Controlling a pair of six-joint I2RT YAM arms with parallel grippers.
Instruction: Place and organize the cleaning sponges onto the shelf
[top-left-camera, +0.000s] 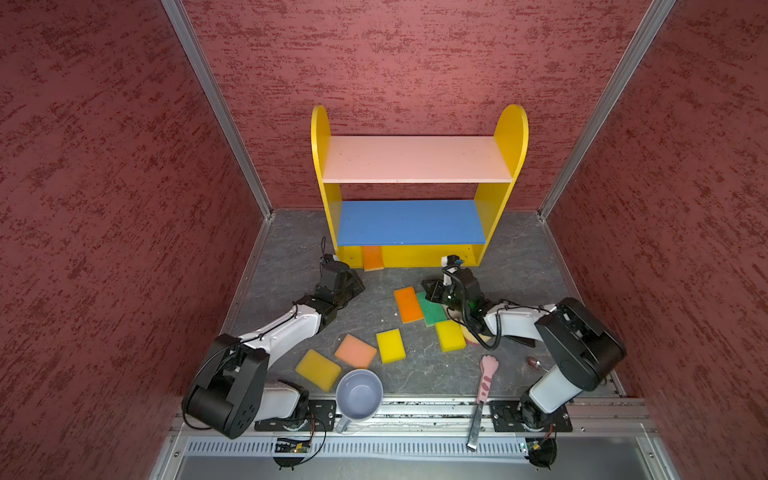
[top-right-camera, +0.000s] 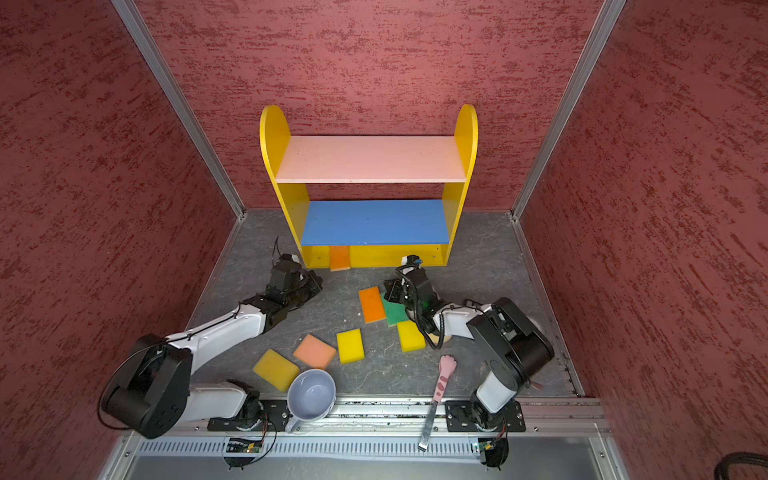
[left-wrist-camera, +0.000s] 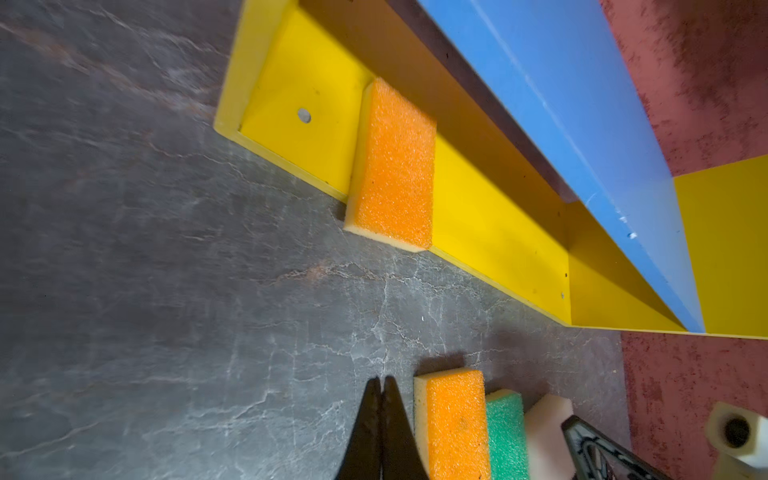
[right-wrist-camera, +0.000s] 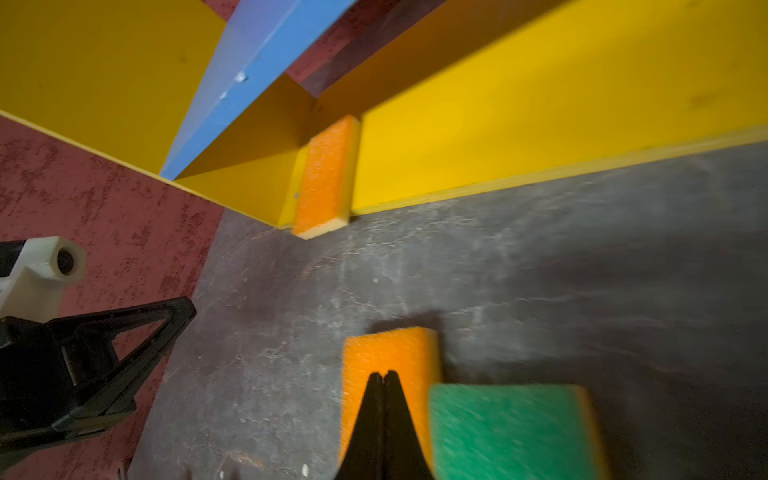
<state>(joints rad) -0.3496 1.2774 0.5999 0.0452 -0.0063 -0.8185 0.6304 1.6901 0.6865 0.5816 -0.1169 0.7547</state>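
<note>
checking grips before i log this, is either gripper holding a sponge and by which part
Nothing is held: the left gripper and right gripper are both shut and empty.

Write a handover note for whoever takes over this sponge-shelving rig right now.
Left claw shut, empty, near the front left corner of the shelf.
Right claw shut, empty, at the loose orange sponge.
Done: one shelved orange sponge on the yellow bottom board, overhanging its front edge.
To do: loose orange sponge, green sponge, peach sponge, three yellow sponges on the table; a pale pad partly under the right arm.
</note>
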